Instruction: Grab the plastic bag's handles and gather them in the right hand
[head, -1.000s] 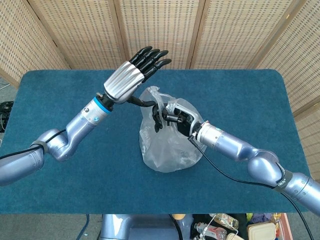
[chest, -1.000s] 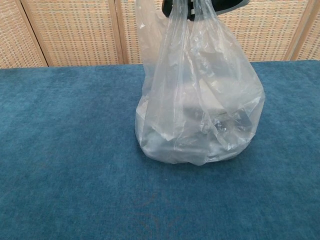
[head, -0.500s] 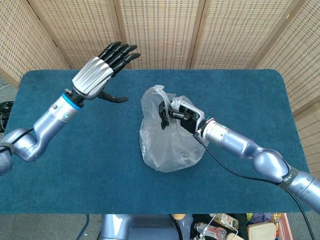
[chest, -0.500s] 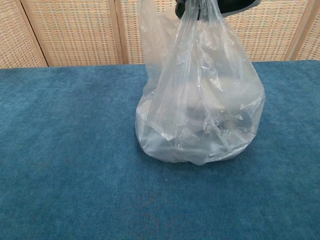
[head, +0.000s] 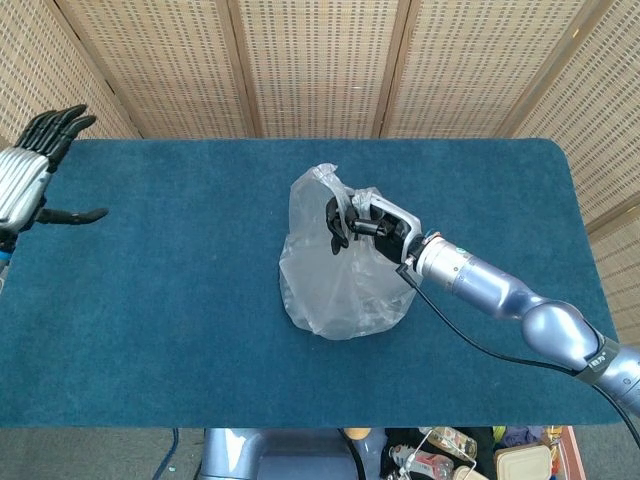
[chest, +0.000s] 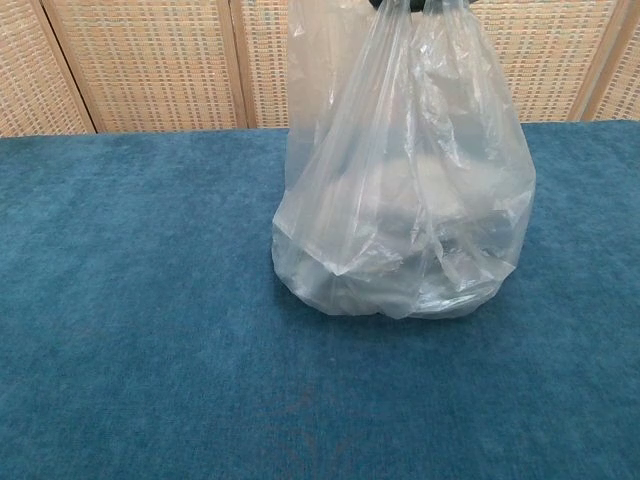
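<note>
The translucent bag (head: 335, 285) bulges on the table (head: 150, 300), contents blurred; right hand (head: 365, 225) grips its handles (chest: 415, 12); left hand (head: 30, 175) is spread, empty.

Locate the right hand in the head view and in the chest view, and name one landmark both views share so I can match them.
Head view: the right hand sits just right of centre, gripping the handles at the top of the plastic bag.
Chest view: only a dark sliver of the right hand shows at the top edge, where the handles bunch together.
Shared landmark: the plastic bag standing on the blue table.
</note>
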